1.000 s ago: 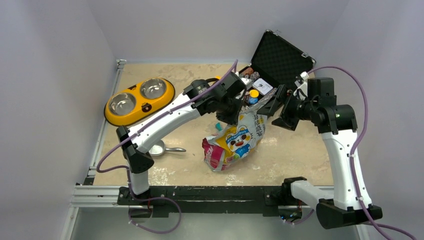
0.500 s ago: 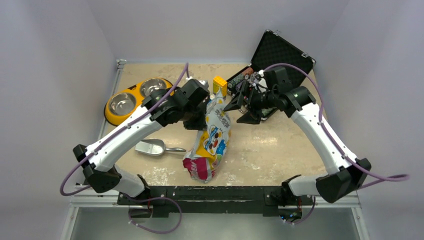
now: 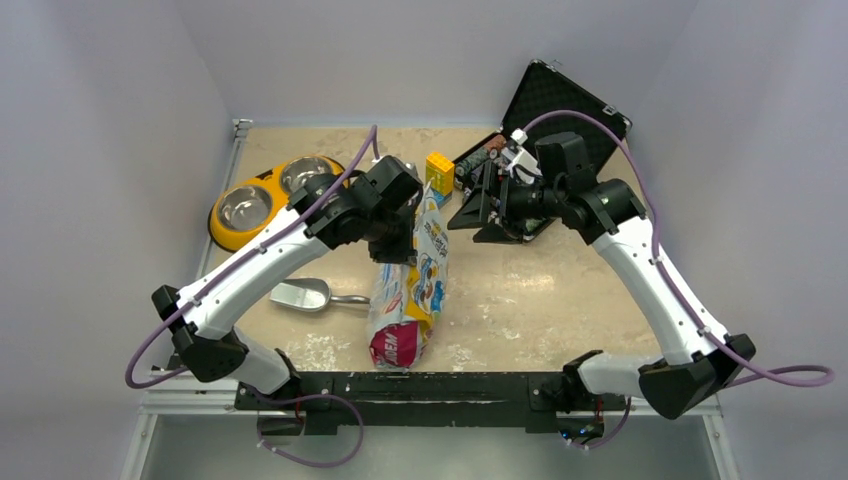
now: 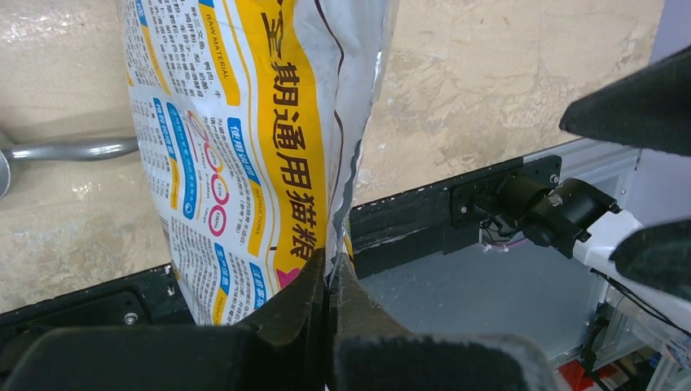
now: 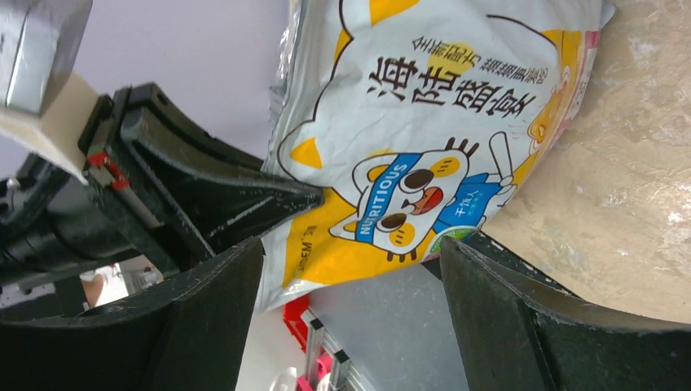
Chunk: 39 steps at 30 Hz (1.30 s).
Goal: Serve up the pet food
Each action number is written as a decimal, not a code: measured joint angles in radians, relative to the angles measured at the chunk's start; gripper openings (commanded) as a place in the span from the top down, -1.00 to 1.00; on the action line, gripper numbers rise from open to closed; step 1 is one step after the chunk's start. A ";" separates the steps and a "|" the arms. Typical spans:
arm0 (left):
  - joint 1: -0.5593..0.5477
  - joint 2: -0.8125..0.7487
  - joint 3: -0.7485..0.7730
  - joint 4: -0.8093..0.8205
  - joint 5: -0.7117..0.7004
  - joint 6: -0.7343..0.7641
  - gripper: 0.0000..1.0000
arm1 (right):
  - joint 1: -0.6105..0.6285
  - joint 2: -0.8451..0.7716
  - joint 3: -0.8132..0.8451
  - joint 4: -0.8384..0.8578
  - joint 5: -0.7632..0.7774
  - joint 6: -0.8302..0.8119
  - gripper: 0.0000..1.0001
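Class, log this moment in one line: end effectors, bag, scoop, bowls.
left end effector: shut on pet food bag edge | right end effector: open, facing bag | scoop: untouched | bowls: no kibble visible

The left pincer is pinched tight on the seam edge of the cat food bag, whose yellow stripe and printed back panel face the camera. Behind it lie the beige counter, a metal scoop handle and the black frame rail.
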 measured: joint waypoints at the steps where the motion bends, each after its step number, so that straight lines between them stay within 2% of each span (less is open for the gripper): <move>1: 0.003 0.003 0.005 -0.005 0.001 0.000 1.00 | 0.003 -0.010 -0.005 -0.001 0.000 -0.007 -0.68; 5: 0.036 0.063 0.099 -0.069 -0.006 -0.006 1.00 | 0.011 -0.012 0.007 -0.021 0.005 -0.036 -0.68; 10: 0.082 0.150 0.211 -0.096 -0.025 -0.058 1.00 | 0.010 0.040 0.115 -0.081 0.032 -0.081 -0.68; 19: 0.093 0.183 0.214 -0.035 -0.072 -0.155 1.00 | 0.010 0.063 0.188 -0.130 0.064 -0.165 -0.70; 26: 0.095 0.163 0.148 0.062 -0.005 -0.133 0.98 | 0.010 0.026 0.114 -0.104 0.072 -0.208 -0.71; 28: 0.097 0.155 0.134 0.079 0.007 -0.109 0.79 | 0.010 0.017 0.092 -0.082 0.060 -0.208 -0.71; 31: 0.099 0.122 0.098 0.117 0.025 -0.069 0.35 | 0.010 0.008 0.057 -0.019 0.029 -0.191 -0.71; 36: 0.100 -0.006 0.072 0.240 0.043 -0.003 -0.22 | 0.011 -0.007 0.030 0.068 0.022 -0.150 -0.65; 39: 0.101 -0.105 0.063 0.268 0.031 0.044 -0.37 | 0.014 -0.011 0.031 0.087 0.030 -0.138 -0.60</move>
